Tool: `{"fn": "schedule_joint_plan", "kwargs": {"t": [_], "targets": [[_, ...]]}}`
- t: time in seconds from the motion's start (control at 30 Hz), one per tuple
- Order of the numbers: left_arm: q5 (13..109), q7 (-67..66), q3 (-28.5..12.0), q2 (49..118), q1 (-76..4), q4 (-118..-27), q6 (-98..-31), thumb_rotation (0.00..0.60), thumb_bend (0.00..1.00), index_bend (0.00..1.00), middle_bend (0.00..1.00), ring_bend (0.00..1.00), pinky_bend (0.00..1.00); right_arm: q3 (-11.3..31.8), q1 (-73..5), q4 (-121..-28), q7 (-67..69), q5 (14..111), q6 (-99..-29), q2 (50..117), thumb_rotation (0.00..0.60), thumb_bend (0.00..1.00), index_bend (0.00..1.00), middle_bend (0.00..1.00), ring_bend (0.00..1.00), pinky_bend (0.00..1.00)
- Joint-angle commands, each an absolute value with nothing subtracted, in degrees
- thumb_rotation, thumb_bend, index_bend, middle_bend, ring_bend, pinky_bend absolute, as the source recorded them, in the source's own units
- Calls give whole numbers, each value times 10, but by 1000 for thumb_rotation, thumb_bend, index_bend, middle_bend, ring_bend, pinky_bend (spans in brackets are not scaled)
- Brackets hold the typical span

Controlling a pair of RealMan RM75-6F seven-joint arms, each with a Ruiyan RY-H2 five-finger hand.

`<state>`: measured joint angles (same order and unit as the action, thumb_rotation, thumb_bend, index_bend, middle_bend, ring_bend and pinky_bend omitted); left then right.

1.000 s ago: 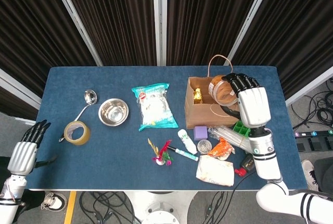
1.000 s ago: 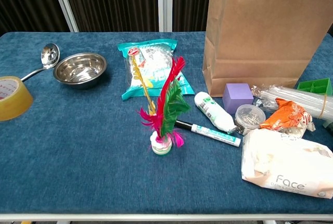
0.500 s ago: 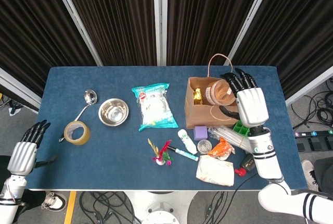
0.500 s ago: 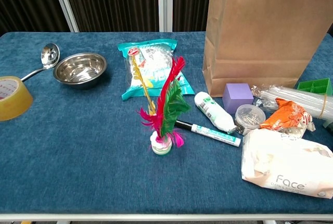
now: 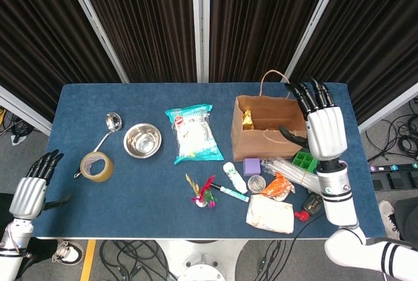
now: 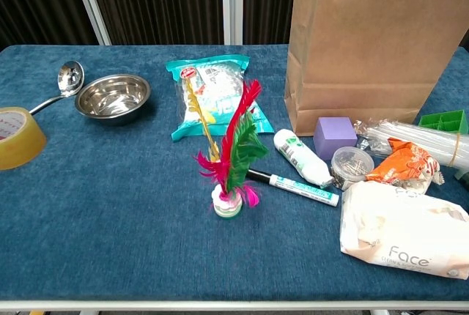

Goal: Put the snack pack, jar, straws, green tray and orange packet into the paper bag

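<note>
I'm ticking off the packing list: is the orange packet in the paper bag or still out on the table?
Out. The orange packet lies on the table in front of the paper bag, beside the straws.

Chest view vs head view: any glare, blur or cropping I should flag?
Chest view: sharp and evenly lit, mild glare inside the steel bowl, and the paper bag is cropped at the top edge, so its opening is only partly seen. Head view: sharp, soft shadows, bright highlight in the bowl, black curtains swallow detail, and the right hand is crisp.

Paper bag top and green tray cut by chest-view edges.
</note>
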<state>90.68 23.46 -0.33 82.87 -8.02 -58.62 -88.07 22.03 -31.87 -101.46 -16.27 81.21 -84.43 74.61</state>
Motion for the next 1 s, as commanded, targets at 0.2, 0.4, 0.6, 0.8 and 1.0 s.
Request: {"fn": "schedule_joint_plan", "kwargs": {"t": [0.2, 0.4, 0.6, 0.8, 1.0], "targets": [[907, 233, -3, 828, -81, -589, -880, 600, 48, 99, 143, 12, 156, 192, -307, -1043, -63, 999, -947, 737, 600, 0, 175, 228, 81, 158], [909, 228, -3, 828, -82, -595, -881, 600, 50, 99, 143, 12, 156, 89, -286, -1099, -27, 1083, -877, 660, 600, 0, 198, 242, 86, 162], [908, 229, -2, 828, -80, -595, -882, 600, 49, 99, 143, 12, 156, 16, -267, -1093, -73, 1091, -789, 605, 600, 0, 309, 265, 150, 225], [907, 235, -1, 832, -78, -589, -882, 600, 49, 99, 143, 12, 156, -28, -232, -1058, -90, 1062, -760, 587, 600, 0, 362, 295, 183, 262], [909, 240, 0, 834, -77, -584, -885, 600, 49, 100, 143, 12, 156, -39, -194, -973, -47, 1013, -778, 611, 600, 0, 361, 293, 183, 262]]}}
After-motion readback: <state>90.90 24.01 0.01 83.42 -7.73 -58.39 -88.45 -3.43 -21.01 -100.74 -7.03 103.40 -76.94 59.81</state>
